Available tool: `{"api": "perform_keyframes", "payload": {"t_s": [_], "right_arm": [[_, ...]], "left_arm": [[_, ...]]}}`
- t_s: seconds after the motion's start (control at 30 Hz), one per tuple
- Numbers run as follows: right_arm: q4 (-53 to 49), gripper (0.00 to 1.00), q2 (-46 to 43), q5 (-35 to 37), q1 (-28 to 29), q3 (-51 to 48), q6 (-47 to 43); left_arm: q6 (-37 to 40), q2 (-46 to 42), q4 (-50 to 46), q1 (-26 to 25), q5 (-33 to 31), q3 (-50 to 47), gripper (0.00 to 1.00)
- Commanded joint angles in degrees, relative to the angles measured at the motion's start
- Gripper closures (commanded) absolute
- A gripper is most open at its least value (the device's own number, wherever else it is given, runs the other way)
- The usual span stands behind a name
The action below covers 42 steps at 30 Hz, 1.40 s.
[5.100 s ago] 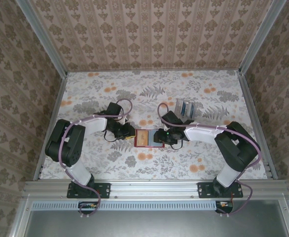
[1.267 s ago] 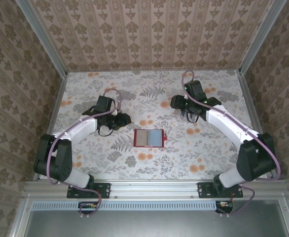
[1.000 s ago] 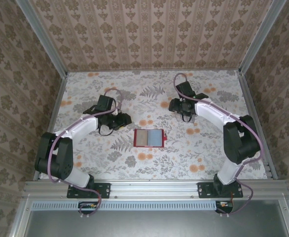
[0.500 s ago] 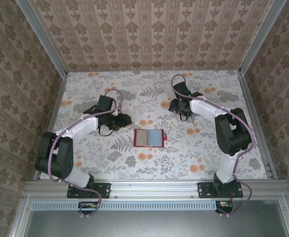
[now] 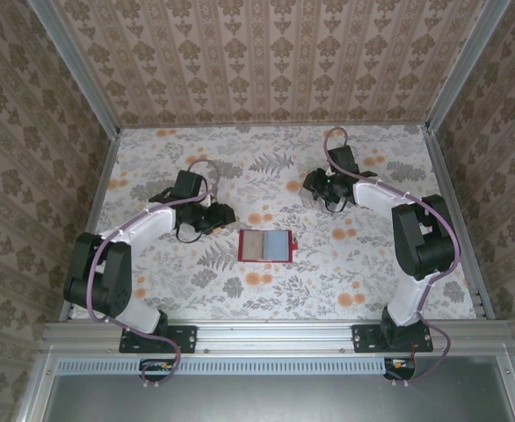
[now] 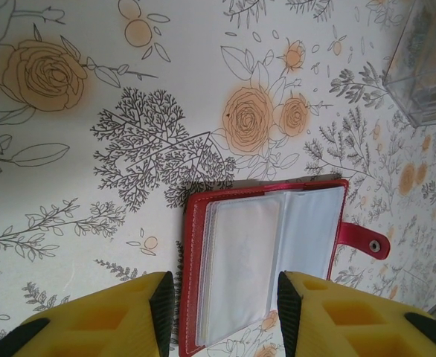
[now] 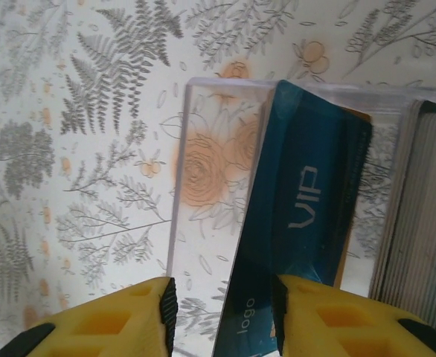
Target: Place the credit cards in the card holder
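The card holder (image 5: 265, 247) lies open and flat mid-table, red with greyish see-through pockets (image 6: 266, 253) facing up. My left gripper (image 5: 224, 214) hovers just left of it, open and empty (image 6: 225, 316), its yellow fingers (image 6: 121, 320) framing the wallet's near end. Farther back on the right, my right gripper (image 5: 319, 193) reaches into a clear plastic box (image 7: 203, 171). A blue credit card (image 7: 307, 201) marked "VIP" leans there, its lower edge between my open jaws (image 7: 222, 316), close to the right pad. More credit cards (image 7: 419, 223) stand on edge at the right.
The clear box (image 6: 426, 67) stands behind and to the right of the wallet. The wallet's red snap tab (image 6: 363, 242) sticks out on its right side. The floral table cover (image 5: 266, 299) runs to metal side rails (image 5: 455, 220) and patterned walls.
My right gripper has settled over the clear box and its jaws are still part open near the blue card. The left gripper has risen and opened wider; the wallet has stayed still.
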Motion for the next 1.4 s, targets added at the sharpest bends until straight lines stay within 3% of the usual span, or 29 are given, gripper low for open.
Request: {"api": "perform_keyframes", "payload": {"t_s": [0.0,0.1,0.33,0.5,0.67,0.9,1.37], "right_arm": [[4.4,0.57,-1.3,-3.8,0.3,-1.1,1.5],[4.4,0.60,-1.0,-4.5,0.3,-0.9,1.6],[3.7,0.78,-0.6,-4.6,0.1,-0.7,1.5],[2.1,0.82,-0.5,-4.3,0.2,-0.1,0.8],[-1.6,0.69,0.3,-2.9,0.1,1.5,-0.2],[-12.6,0.55,-0.5,5.0,0.9,5.9,-4.3],[-22.9,0.51,10.7,10.4,3.2,18.2,-5.2]], "left_arm": [[1.0,0.8,0.2,0.1,1.2,1.0,0.56],[1.1,0.8,0.0,0.1,1.3,1.0,0.56],[1.2,1.3,0.3,-0.1,1.8,0.7,0.56],[1.2,1.5,0.4,-0.1,2.1,0.8,0.56],[1.3,1.7,0.5,-0.2,2.3,0.8,0.56],[1.3,2.0,0.6,-0.3,2.6,0.9,0.56],[2.3,4.4,1.3,-0.3,4.1,2.2,0.56]]}}
